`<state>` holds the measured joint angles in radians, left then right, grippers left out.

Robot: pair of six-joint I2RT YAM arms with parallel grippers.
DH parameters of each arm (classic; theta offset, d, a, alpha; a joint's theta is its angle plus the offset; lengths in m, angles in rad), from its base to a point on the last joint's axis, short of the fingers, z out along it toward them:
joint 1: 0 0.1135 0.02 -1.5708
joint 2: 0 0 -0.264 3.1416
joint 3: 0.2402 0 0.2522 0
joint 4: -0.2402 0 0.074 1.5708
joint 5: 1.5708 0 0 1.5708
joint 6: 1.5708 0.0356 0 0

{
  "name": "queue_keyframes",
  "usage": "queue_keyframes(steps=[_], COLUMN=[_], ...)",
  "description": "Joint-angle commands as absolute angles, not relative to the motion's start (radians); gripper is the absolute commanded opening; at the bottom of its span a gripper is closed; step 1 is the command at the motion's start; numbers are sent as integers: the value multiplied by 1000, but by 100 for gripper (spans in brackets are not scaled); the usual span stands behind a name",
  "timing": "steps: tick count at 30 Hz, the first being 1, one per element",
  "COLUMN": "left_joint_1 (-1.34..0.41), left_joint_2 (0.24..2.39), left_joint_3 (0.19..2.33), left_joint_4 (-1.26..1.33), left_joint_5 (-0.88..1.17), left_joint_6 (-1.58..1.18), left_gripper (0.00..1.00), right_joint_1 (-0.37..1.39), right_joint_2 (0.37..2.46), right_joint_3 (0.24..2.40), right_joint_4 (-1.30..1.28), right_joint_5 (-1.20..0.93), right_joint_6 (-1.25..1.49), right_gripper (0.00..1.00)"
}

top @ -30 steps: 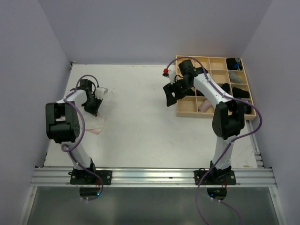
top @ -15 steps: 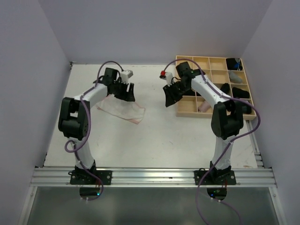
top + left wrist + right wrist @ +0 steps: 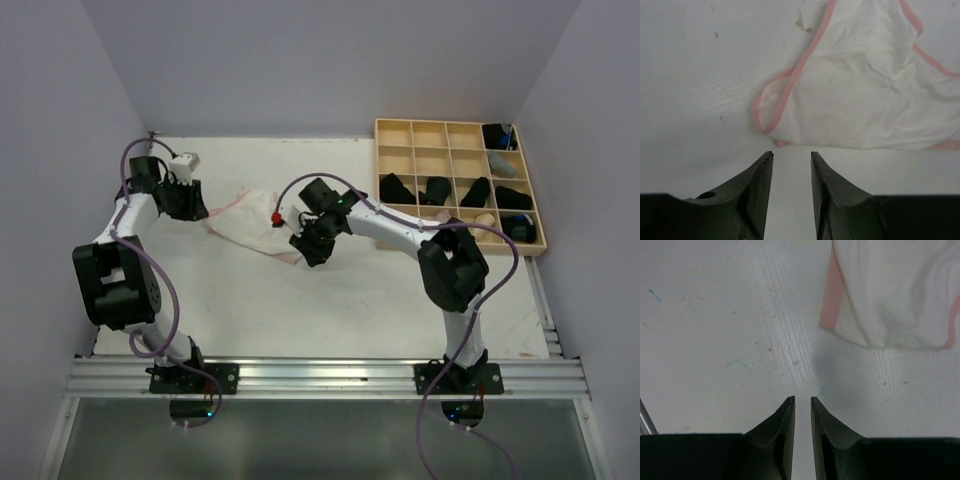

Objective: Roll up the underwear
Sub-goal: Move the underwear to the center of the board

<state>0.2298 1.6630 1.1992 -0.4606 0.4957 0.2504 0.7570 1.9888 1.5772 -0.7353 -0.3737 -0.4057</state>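
A whitish underwear (image 3: pixel 248 219) with pink edging lies flat and a little rumpled on the white table, left of centre. My left gripper (image 3: pixel 200 203) is at its left end; in the left wrist view the fingers (image 3: pixel 791 156) stand open and empty just short of the pink-edged corner (image 3: pixel 865 95). My right gripper (image 3: pixel 308 248) is at the cloth's right end. Its jaws (image 3: pixel 802 400) are open only by a narrow gap, with bare table between them and the underwear's corner (image 3: pixel 890 300) ahead to the right. Several black rolled underwear (image 3: pixel 437 188) sit in the tray.
The pale wooden grid tray (image 3: pixel 430 122) stands at the back right of the table, with a greyish piece (image 3: pixel 505 166) and a pale piece (image 3: pixel 484 218) in other compartments. White walls close in the table at the left, back and right.
The right arm swung from the tray to the underwear's right end and narrowed its jaws. The left gripper opened, left the cloth spread out, and drew back to its left end.
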Motion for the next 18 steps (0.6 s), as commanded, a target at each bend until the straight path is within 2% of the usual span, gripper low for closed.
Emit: queue_keyframes(steps=[1,5,10,18], left_joint_1=[241,261,265,268], left_joint_2=[1706,1778,1841,1890], left_joint_3=[1193,1187,1193,1198], left_joint_4=[-486,-468,-449,-430], left_joint_5=[451,460,460,476], left_joint_6=[261,227,198,175], left_gripper=[37,31,29,31], right_joint_1=[772,793,796,801], right_joint_2=[2039,2072,2069,2056], right_joint_3=[1608,1594,1542,1529], right_joint_4=[-634,-597,-500,-477], right_joint_5=[-261,-226,-199,-215], right_joint_6=[-440,-453,-445,-451], right_gripper=[22,22,22,22])
